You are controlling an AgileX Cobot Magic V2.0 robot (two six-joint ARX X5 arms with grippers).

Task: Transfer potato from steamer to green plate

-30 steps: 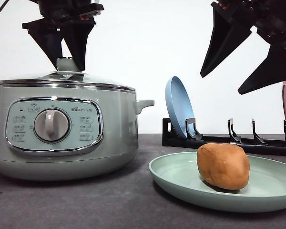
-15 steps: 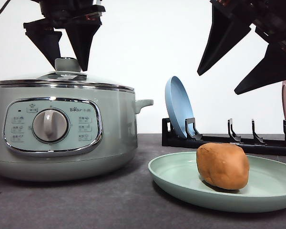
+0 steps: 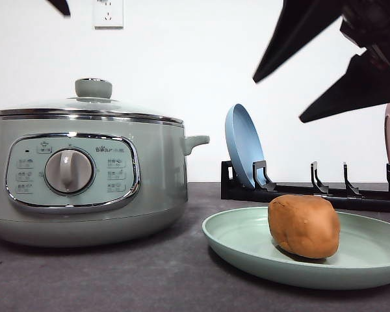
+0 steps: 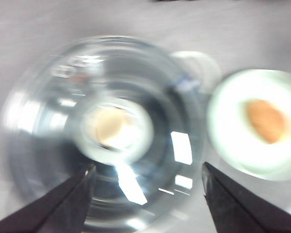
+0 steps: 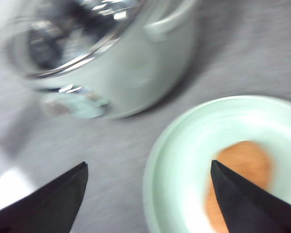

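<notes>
Potato (image 3: 304,226) lies on the green plate (image 3: 247,244), at three o'clock from the lidded steamer (image 3: 84,175) on the tabletop (image 3: 117,279). My right pincer (image 3: 331,68) hangs spread wide and empty at twelve o'clock above the plate; my left pincer (image 4: 148,201) gapes wide over the steamer's lid.

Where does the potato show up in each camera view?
Front view: potato lies on the green plate, lower right.
Left wrist view: blurred orange oval at right, on the plate.
Right wrist view: lower right, partly behind a gripper finger.
Shared landmark: steamer.
</notes>
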